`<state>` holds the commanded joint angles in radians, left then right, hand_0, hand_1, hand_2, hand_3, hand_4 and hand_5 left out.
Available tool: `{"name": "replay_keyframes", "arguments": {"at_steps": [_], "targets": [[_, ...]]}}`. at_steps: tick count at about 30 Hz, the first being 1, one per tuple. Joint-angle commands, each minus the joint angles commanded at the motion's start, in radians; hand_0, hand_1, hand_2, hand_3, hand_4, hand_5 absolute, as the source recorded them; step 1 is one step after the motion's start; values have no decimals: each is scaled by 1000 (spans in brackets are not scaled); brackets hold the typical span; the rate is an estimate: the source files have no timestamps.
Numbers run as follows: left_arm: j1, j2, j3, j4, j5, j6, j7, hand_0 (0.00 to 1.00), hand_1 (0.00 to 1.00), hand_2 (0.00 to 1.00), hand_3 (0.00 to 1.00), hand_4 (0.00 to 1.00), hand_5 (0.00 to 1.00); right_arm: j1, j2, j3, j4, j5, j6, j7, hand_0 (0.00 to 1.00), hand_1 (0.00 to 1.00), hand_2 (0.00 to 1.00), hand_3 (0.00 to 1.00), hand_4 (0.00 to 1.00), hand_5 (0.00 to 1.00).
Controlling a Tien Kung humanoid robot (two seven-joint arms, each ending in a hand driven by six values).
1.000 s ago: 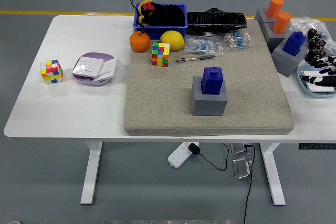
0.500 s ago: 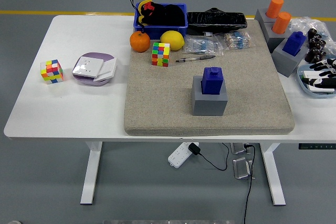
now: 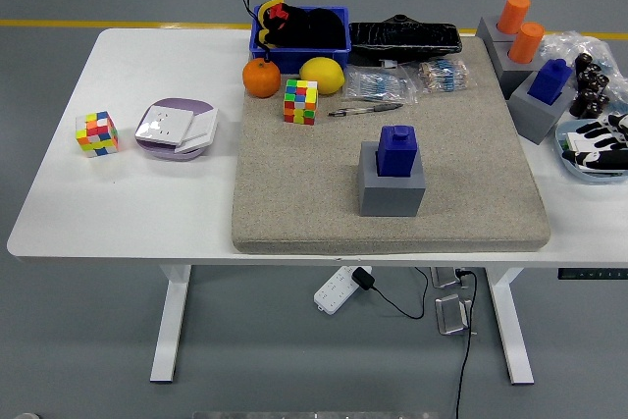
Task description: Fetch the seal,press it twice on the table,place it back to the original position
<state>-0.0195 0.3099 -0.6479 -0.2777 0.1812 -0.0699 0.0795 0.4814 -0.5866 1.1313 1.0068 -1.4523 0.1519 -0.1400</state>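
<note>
Head view: the blue block-shaped seal [image 3: 397,150] stands upright in its grey square holder [image 3: 392,183], mid-way along the beige felt mat [image 3: 294,193] on the white bench [image 3: 128,193]. Well off to its right, the right robot hand [image 3: 601,140] sits at the frame edge; can't tell whether it's open or closed.

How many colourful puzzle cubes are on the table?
2. One puzzle cube sits on the bare white table near its left end, beside a purple-and-white box. The other cube sits on the beige mat, next to the lemon.
</note>
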Motion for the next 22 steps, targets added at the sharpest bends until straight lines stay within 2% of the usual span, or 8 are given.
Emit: {"name": "replay_keyframes", "arguments": {"at_steps": [22], "targets": [[4,-4,-3,1,0,2,0,862,830,805,834,820,493,-1,0,1,2,0,-1,0,836,765,760,736,874,380]]}}
